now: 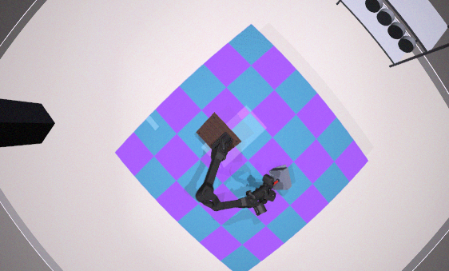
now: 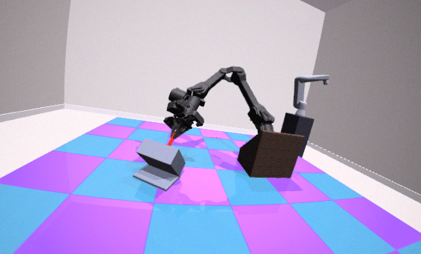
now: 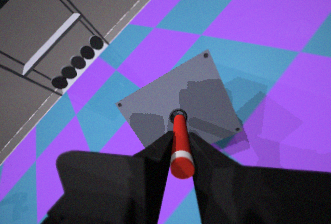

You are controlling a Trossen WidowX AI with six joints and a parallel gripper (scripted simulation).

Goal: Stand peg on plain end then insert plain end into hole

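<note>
The red peg [image 1: 276, 182] [image 2: 171, 140] [image 3: 180, 131] is held tilted, with its white band [image 3: 182, 155] near the end closest to the wrist camera and its plain end pointing at the panel. My gripper [image 2: 174, 135] [image 3: 180, 136] is shut on the peg. The grey sloped panel [image 1: 284, 181] [image 2: 159, 151] [image 3: 154, 97] stands just beyond the fingertips. In the wrist view the plain end overlaps the lower part of the dark-rimmed hole [image 3: 177, 110]; whether it has entered cannot be told. In the exterior view the panel's face is turned away and the hole is hidden.
The panel's base plate [image 2: 155, 176] rests on the checkered mat [image 1: 276, 71] [image 2: 108, 226]. A brown block [image 1: 212, 129] [image 2: 279, 155] stands by the arm's base. A dark pedestal with a light grey arm [image 2: 300, 93] stands behind it in the exterior view.
</note>
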